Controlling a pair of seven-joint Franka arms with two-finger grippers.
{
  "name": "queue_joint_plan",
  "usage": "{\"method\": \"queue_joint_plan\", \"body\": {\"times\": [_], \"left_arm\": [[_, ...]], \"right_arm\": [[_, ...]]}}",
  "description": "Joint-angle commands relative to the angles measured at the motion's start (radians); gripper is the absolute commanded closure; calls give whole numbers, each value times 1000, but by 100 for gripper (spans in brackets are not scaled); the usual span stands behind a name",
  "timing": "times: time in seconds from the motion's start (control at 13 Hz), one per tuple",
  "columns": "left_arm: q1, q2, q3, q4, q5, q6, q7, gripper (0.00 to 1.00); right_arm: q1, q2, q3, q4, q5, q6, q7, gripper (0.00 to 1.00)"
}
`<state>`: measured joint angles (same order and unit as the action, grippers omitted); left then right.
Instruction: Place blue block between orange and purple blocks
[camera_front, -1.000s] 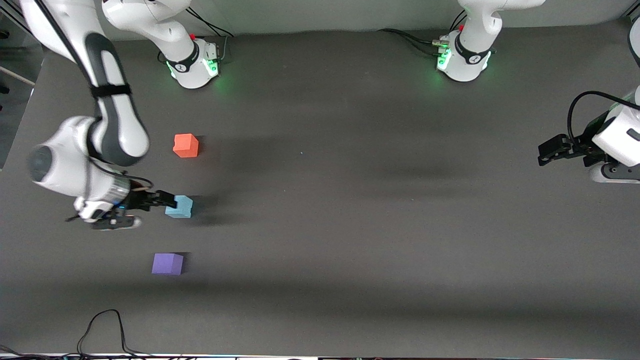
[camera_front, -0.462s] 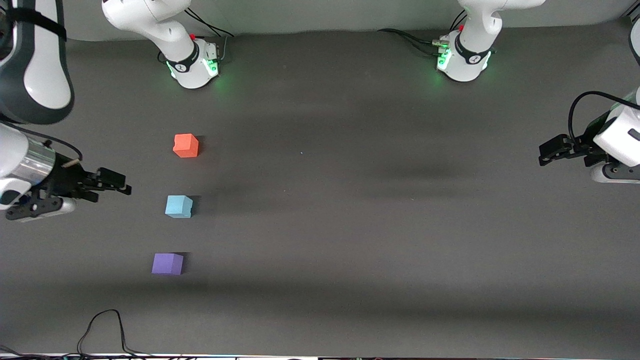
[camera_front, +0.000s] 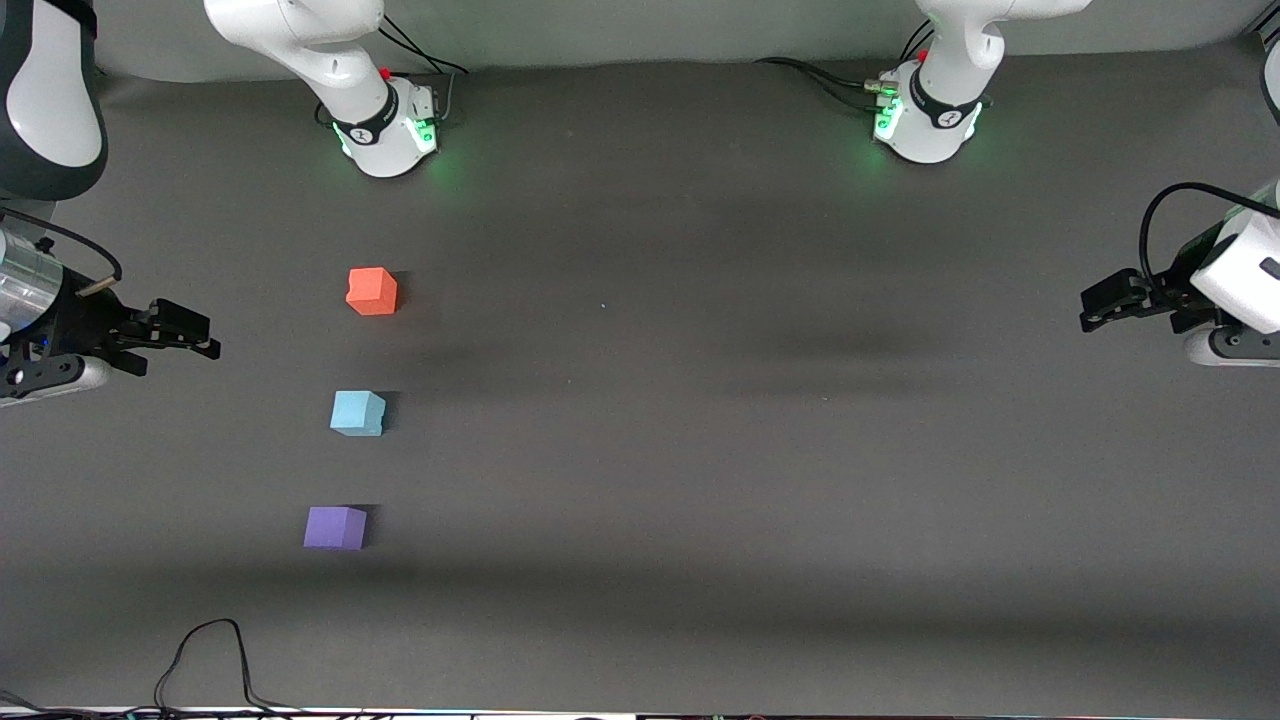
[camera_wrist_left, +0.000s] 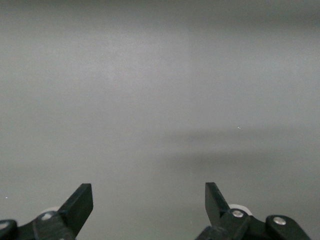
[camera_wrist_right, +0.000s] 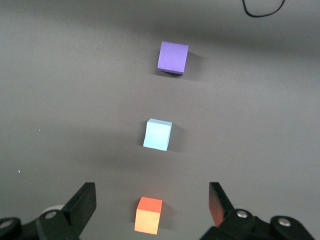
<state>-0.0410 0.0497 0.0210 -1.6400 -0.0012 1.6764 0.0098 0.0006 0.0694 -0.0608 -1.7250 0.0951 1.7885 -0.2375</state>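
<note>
Blue block between orange block, purple block

You are looking at two glossy white arms with dark grey joint bands; their round bases glow green and trail black cables. Each black hand, right hand and left hand, carries silver screws near wedge-shaped fingers.

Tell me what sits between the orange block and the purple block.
The blue block sits alone on the table between the orange block and the purple block, touching neither. The front view and right wrist view both show it.
</note>
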Motion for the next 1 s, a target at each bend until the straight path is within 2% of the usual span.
{"method": "queue_joint_plan", "body": {"times": [0.0,0.08,0.31,0.46,0.77,0.85,0.92], "left_arm": [[4,-13,1,-4,-13,-4,18,0],[4,-14,1,-4,-13,-4,18,0],[4,-14,1,-4,-13,-6,18,0],[4,-14,1,-4,-13,-6,18,0],[6,-14,1,-4,-14,-4,18,0],[6,-13,2,-4,-14,-4,18,0],[6,-13,2,-4,-23,-4,18,0]], "right_arm": [[-98,-40,151,-38,-35,6,39,0],[-102,-48,168,-42,-37,6,81,0],[-111,-56,170,-45,-44,6,93,0],[-99,-59,168,-42,-119,2,93,0],[-80,-83,150,-28,-121,-34,92,0],[-80,-89,136,14,-118,-38,101,0],[-79,-91,136,53,-118,-104,109,0]]}}
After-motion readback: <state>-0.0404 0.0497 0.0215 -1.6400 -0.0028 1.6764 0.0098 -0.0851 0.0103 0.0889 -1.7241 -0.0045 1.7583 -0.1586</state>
